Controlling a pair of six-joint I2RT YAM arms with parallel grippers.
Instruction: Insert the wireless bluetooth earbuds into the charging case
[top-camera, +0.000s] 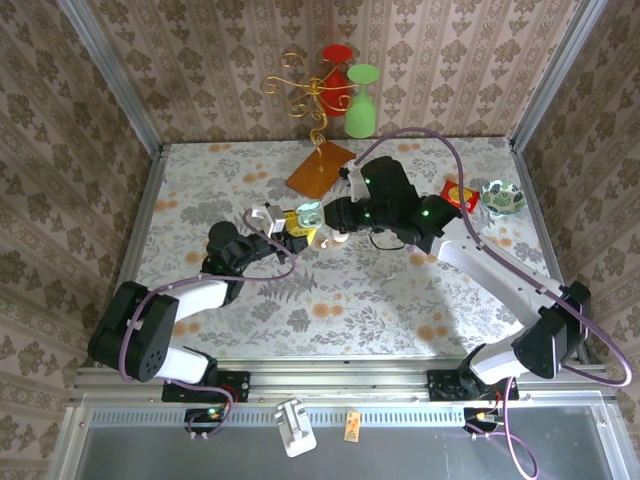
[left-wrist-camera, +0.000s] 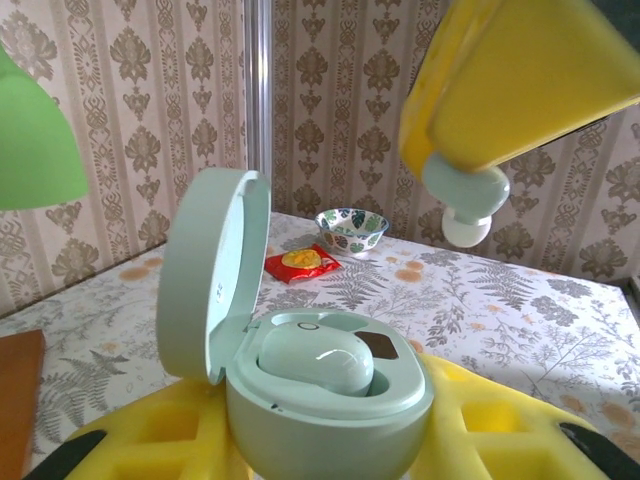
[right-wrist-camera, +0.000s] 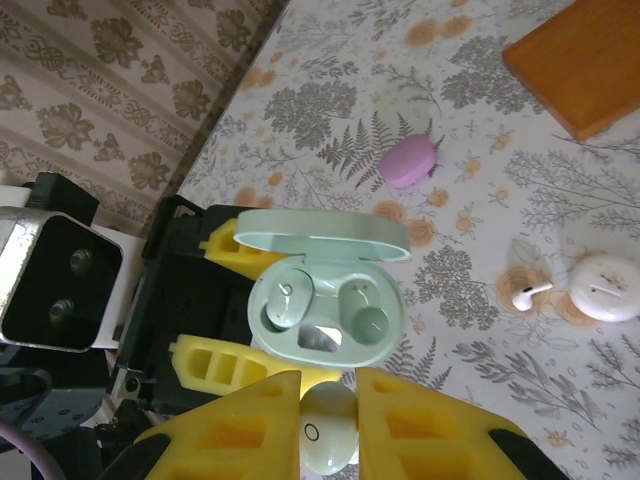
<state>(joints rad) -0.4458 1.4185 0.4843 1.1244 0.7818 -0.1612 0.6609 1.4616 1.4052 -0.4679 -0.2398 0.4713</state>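
Observation:
The mint-green charging case (right-wrist-camera: 325, 300) is open, its lid (left-wrist-camera: 215, 270) standing up, and my left gripper (left-wrist-camera: 330, 440) is shut on its base between yellow pads (right-wrist-camera: 220, 365). One mint earbud (left-wrist-camera: 315, 360) sits in the left socket; the right socket (right-wrist-camera: 370, 322) is empty. My right gripper (right-wrist-camera: 328, 420) is shut on a second mint earbud (right-wrist-camera: 330, 435), just in front of the case and apart from it. From the left wrist view that earbud (left-wrist-camera: 465, 205) hangs under the right finger (left-wrist-camera: 520, 80), above and to the right of the case. From above, both grippers (top-camera: 300, 222) (top-camera: 335, 232) meet mid-table.
A pink case (right-wrist-camera: 408, 160), a white case (right-wrist-camera: 605, 290) and a white stem earbud (right-wrist-camera: 530, 292) lie on the flowered table. An orange board (top-camera: 320, 168), a gold wire stand (top-camera: 300, 90), green (top-camera: 362, 100) and red (top-camera: 337, 65) glasses stand at the back. A bowl (top-camera: 503, 196) and red packet (top-camera: 460, 192) sit right.

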